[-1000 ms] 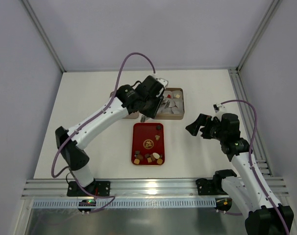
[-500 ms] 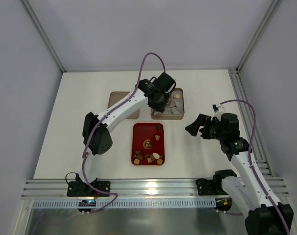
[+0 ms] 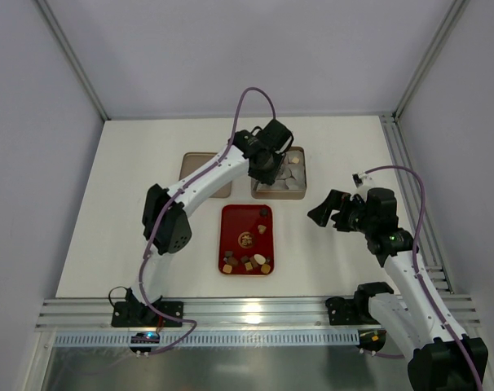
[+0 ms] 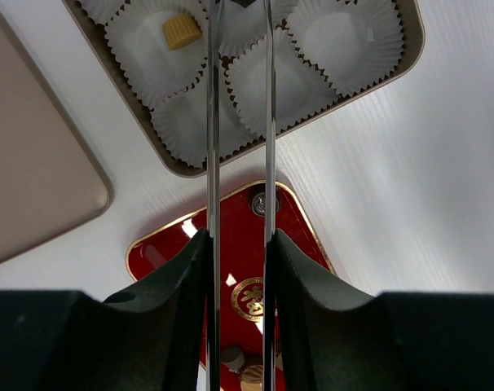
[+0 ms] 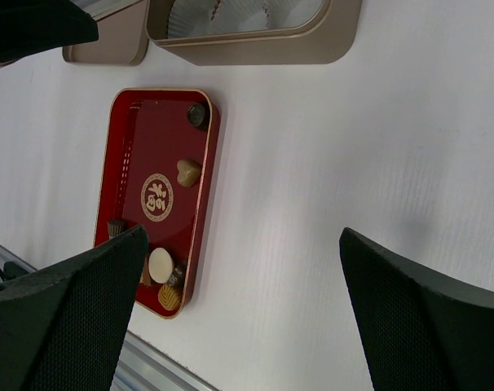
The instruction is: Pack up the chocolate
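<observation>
We find most of the chocolate (image 5: 160,265) loose on the red tray (image 5: 161,130), bunched at the tray's near end. A dark round piece (image 5: 198,114) lies at the far end and a tan piece (image 5: 187,172) mid-tray. The scatter follows the tray's long axis, near to far in the top view. Single pieces are squat, with no long axis we can read; which way the tan one points is unclear.

One tan square piece (image 4: 182,30) sits in a paper cup (image 4: 153,45) inside the gold box (image 5: 255,50).

The left gripper (image 4: 240,10) hangs over the box, its fingers (image 4: 213,122) narrowly parted. Something dark shows between the tips at the frame edge; whether it is held we cannot tell.

The right gripper (image 3: 322,213) is spread wide with nothing between the jaws, over the table (image 5: 353,163) right of the tray.
</observation>
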